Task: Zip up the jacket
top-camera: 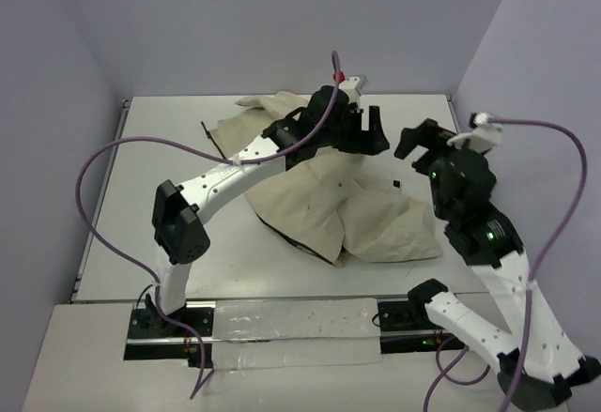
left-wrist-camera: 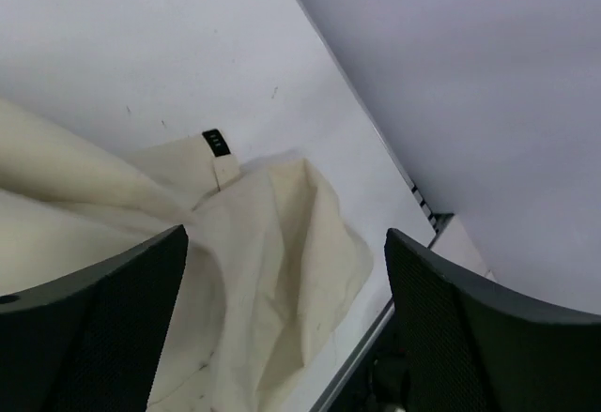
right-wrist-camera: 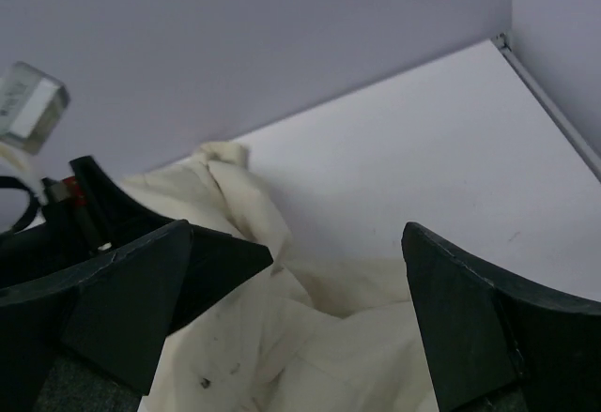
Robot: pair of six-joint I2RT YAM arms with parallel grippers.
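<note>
**Jaws of both arms spread wide, holding nothing, over a crumpled jacket**

The jacket (top-camera: 310, 196) lies in a heap at the middle of the white table (top-camera: 131, 196). Its cream fabric is folded over itself, with a dark edge showing along its near side. Over its far part the left gripper (top-camera: 364, 135) hovers, fingers wide apart. The left wrist view looks down on a cream fold and a small black tab (left-wrist-camera: 215, 142) at the cloth's edge. Just beside it, the right gripper (top-camera: 420, 152) is likewise spread, raised above the jacket's right side. Beyond both, the table's far edge meets the pale purple wall (top-camera: 282, 18).
</note>
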